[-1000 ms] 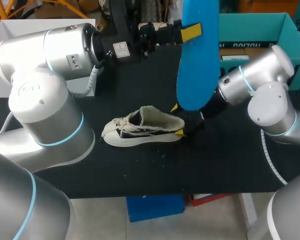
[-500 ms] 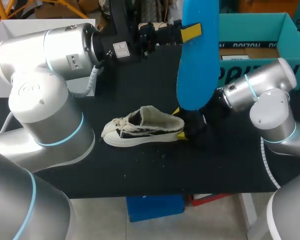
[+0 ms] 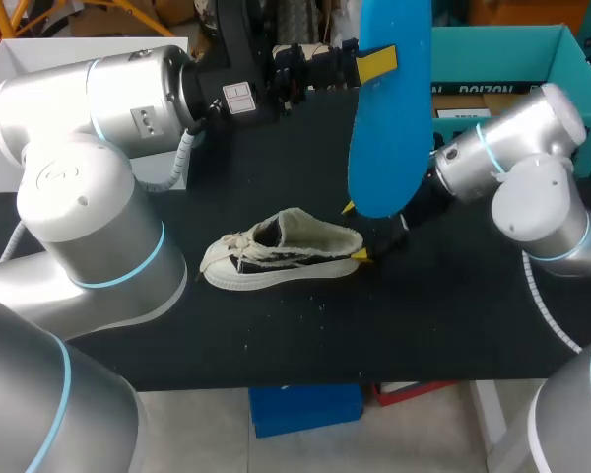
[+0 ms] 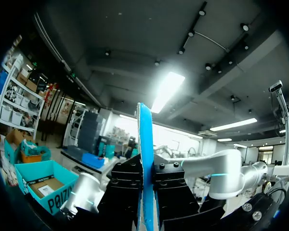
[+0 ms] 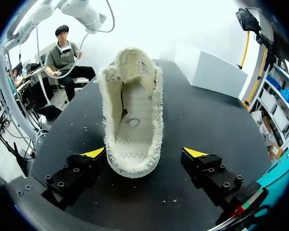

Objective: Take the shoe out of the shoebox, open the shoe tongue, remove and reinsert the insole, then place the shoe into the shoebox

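One low shoe of cream canvas [image 3: 276, 251] stands upright on its sole near the middle of the black table [image 3: 276, 335], outside the teal cardboard shoebox [image 3: 492, 54] that sits at the far right of the table. Its collar and edges are frayed into a fringe, a dark panel runs along its side above a white rubber sole, and pale laces bunch at the toe, which points toward my left arm's side.

From the right wrist, the shoe [image 5: 132, 120] is seen from the heel, mouth gaping, with a woven cream bed inside bearing a small round mark. The tongue stands upright at the front of the opening.

The right gripper [image 3: 353, 234] is at table level behind the heel with its fingers spread wide, one yellow tip on each side of the heel. In the right wrist view the right gripper [image 5: 144, 153] has one tip just beside the fringe and the other tip well apart from it, so it grips nothing.

The left gripper [image 3: 360, 64] is raised above the far side of the table and is clamped on a long, bright blue foam insole [image 3: 389, 118], which hangs upright over the heel end of the shoe. From the left wrist the insole [image 4: 145, 144] shows edge-on, pinched between the black fingers. A white box [image 3: 39, 49] sits at the far left.
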`<state>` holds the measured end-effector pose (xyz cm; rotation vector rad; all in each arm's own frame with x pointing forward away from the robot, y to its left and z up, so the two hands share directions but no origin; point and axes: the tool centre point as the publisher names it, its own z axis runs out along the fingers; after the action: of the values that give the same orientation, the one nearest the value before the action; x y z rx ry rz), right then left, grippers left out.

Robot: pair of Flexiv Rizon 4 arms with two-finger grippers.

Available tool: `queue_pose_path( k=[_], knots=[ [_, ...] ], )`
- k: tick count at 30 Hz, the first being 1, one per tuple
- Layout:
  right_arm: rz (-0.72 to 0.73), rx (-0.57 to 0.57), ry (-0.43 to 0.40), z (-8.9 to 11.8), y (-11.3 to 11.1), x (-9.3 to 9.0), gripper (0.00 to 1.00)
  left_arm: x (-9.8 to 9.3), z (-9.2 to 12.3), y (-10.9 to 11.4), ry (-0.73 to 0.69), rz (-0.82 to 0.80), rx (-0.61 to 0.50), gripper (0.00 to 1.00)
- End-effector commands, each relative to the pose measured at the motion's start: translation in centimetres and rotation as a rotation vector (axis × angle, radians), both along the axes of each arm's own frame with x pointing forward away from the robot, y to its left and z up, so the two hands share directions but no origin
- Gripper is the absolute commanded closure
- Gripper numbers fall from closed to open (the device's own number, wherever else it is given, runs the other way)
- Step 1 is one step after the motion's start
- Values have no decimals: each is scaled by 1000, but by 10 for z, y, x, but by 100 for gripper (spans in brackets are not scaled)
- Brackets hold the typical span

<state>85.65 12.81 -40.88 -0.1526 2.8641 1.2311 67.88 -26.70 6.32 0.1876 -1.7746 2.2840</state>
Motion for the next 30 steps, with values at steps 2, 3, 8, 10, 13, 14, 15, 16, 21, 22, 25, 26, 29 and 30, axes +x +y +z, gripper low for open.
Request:
queue_pose_path(
  k=[2, 3, 8, 10, 13, 14, 15, 16, 21, 22, 25, 26, 29, 30],
  knots=[
    [0, -272, -54, 28, 1, 0, 0, 0, 1, -2, 1, 3, 2, 100],
    [-3, -316, -71, 30, 2, 0, 0, 0, 1, -2, 1, 3, 2, 100],
    [1, -535, -159, 38, 12, 0, 0, 0, 1, -2, 1, 3, 2, 100],
    [11, -604, -184, 38, 16, 0, 0, 0, 1, -2, 1, 3, 2, 100],
    [19, -668, -200, 37, 25, -3, 0, 0, 1, -2, 1, 3, 2, 100],
    [22, -684, -203, 37, 28, -4, 0, 0, 1, -2, 1, 3, 2, 100],
    [30, -707, -209, 36, 30, -5, 0, 0, 1, -2, 1, 3, 2, 100],
    [37, -721, -209, 35, 33, -5, 0, 0, 1, -2, 1, 3, 2, 100],
    [57, -744, -211, 35, 48, -5, 0, 0, 1, -2, 1, 3, 2, 100],
    [65, -748, -213, 36, 51, -5, 0, 0, 1, -2, 1, 3, 2, 100],
    [84, -755, -221, 39, 61, -3, 0, 0, 1, -2, 1, 3, 2, 100],
    [88, -757, -223, 40, 64, -2, 0, 0, 1, -2, 1, 3, 2, 100],
    [103, -753, -231, 43, 72, 0, 0, 0, 1, -2, 1, 3, 2, 100],
    [108, -752, -233, 43, 75, 0, 0, 0, 1, -2, 1, 3, 2, 100]
  ],
)
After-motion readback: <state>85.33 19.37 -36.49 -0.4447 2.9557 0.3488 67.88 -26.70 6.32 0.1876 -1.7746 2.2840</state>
